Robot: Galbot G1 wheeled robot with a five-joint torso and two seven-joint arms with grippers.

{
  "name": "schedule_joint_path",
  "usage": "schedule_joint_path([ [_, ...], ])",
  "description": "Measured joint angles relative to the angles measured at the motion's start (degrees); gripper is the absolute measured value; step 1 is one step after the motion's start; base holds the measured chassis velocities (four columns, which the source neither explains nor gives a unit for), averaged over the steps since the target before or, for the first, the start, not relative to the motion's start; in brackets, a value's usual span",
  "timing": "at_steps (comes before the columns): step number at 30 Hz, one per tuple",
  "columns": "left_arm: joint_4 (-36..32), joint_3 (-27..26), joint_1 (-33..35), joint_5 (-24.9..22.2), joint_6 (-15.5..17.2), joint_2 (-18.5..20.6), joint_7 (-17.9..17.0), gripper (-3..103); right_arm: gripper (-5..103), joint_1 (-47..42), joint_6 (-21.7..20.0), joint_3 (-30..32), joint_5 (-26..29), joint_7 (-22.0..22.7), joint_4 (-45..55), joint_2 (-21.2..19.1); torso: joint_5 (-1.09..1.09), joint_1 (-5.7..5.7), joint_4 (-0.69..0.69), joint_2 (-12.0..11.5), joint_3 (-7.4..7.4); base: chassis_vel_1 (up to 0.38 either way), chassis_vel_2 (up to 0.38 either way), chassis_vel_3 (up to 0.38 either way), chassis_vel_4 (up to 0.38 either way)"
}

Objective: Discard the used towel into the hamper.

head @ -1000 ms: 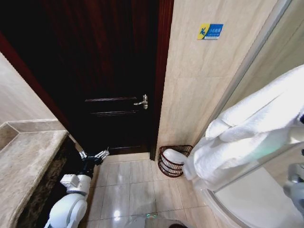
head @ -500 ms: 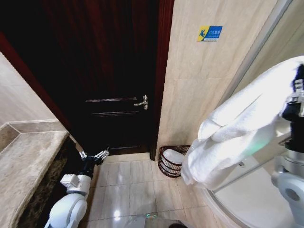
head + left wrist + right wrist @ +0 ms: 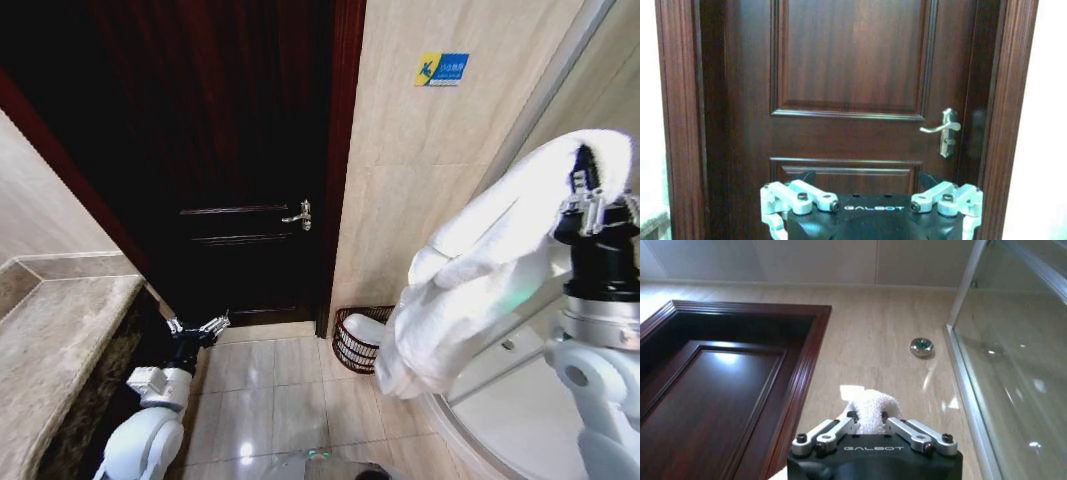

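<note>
My right gripper (image 3: pixel 590 205) has its fingers pinched on the white towel (image 3: pixel 480 280), held high and well above the wicker hamper (image 3: pixel 362 340) on the floor, so the drop remains; my left gripper (image 3: pixel 197 328) hangs low, fingers spread.

"GALBOT" in white letters on the black body of the left hand (image 3: pixel 871 200), low in the left wrist view. Same word on the right hand (image 3: pixel 869 422). Blue-and-yellow wall sign (image 3: pixel 442 68), upper right of the head view, lettering unreadable.
</note>
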Motion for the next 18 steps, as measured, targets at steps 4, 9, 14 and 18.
schedule_joint_path([
  [4, 0.0, 0.0, 0.0, 0.0, 0.0, 0.0, 0.0, 100, 8, 1.19, 0.94, -1.48, -0.88, 0.43, -1.17, -0.02, 0.0, -0.02, -0.01, -0.05, -0.03, 0.0, 0.0, 0.0, 0.0],
  [9, 0.0, 0.0, 0.0, 0.0, 0.0, 0.0, 0.0, 100, 8, 2.26, 1.78, -2.76, -2.26, 0.79, -2.63, -0.04, 0.0, -0.05, 0.0, -0.09, -0.04, 0.0, 0.0, 0.0, 0.0],
  [14, 0.0, 0.0, 0.0, 0.0, 0.0, 0.0, 0.0, 100, 8, 2.88, 2.17, -4.05, -2.9, 0.82, -3.7, -0.04, 0.0, -0.06, 0.0, -0.12, -0.07, 0.0, 0.0, 0.0, 0.0],
  [18, 0.0, 0.0, 0.0, 0.0, 0.0, 0.0, 0.0, 100, 8, 2.97, 1.88, -4.47, -2.94, 0.65, -3.78, 0.2, 0.0, -0.07, 0.0, -0.16, -0.08, 0.0, 0.0, 0.0, 0.0],
])
